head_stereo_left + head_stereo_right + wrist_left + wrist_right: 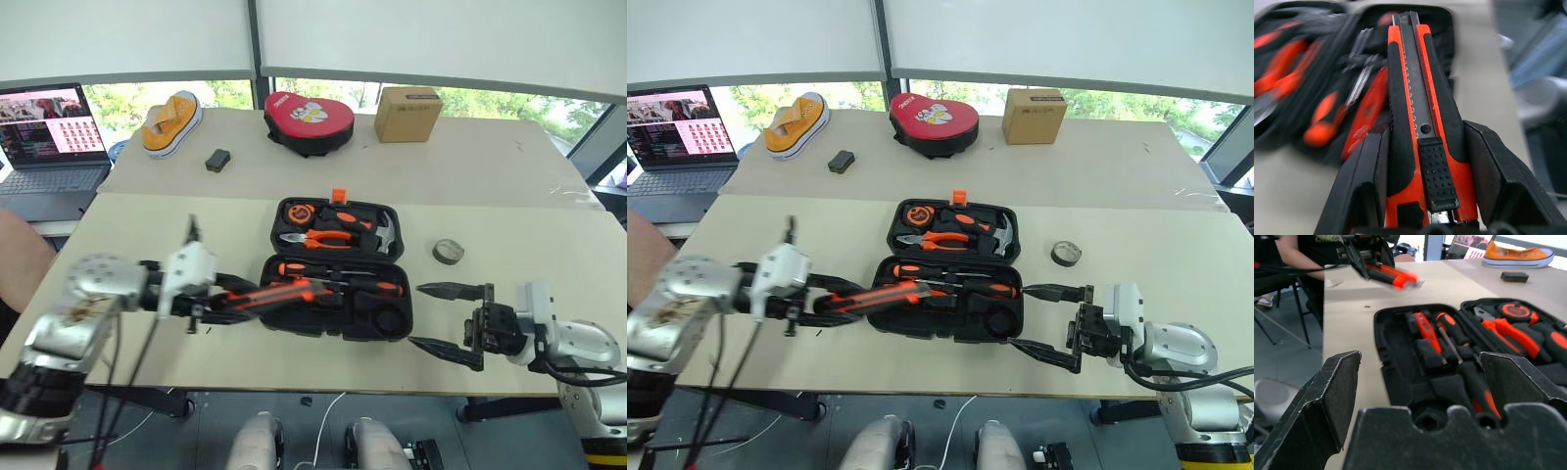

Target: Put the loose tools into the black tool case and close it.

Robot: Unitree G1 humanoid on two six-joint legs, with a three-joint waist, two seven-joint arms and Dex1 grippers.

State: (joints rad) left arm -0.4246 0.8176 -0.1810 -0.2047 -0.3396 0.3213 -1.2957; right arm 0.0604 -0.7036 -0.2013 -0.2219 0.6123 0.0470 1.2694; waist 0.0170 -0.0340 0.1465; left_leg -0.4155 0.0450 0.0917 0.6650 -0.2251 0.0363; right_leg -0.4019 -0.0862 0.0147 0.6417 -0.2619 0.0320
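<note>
Currently left gripper (pixel 1420 161) clamped on utility knife (pixel 279 294), at 9 o'clock of the open tool case (pixel 338 279); right gripper (pixel 446 318) fingers apart at 3 o'clock.

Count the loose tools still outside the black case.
2: the utility knife gripped in the left hand at the case's left edge, and the tape roll on the table to its right.

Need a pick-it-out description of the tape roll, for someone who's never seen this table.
Start at the open black tool case in the middle of the near table. Look just past its right-hand edge, beyond the right gripper: the tape roll lies flat on bare tabletop. It is a small dark ring with a hole through it, lying alone outside the case.
</note>
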